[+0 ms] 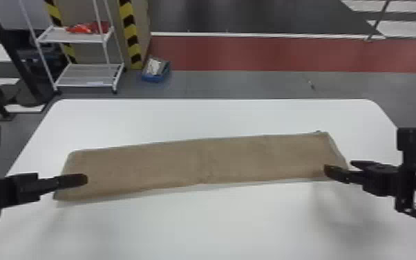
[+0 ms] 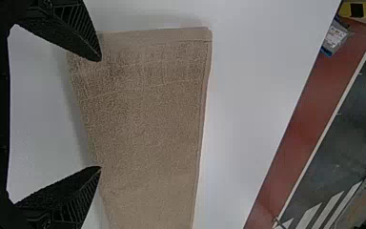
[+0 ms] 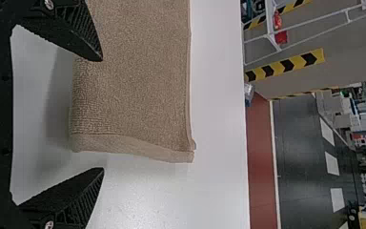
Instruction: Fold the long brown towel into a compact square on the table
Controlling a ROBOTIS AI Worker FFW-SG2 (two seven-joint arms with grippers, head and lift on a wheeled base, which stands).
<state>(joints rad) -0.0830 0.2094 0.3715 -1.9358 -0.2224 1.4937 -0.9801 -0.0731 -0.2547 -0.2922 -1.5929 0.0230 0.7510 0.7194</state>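
from my end, the brown towel [image 1: 200, 162] lies in a long strip across the white table [image 1: 217, 224], r end a bit farther fwd. l gripper [image 1: 85, 179] is over its l end, jaws wide apart; r gripper [image 1: 339, 166] is by its r end, jaws also apart. metal rack [image 1: 71, 37] stands in the bkgd.

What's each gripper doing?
Left gripper: open, holding nothing, over the towel's left end.
Right gripper: open, holding nothing, at its right end.

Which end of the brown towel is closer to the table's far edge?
The right end: the towel lies slanted, so its left end is farther from that edge.
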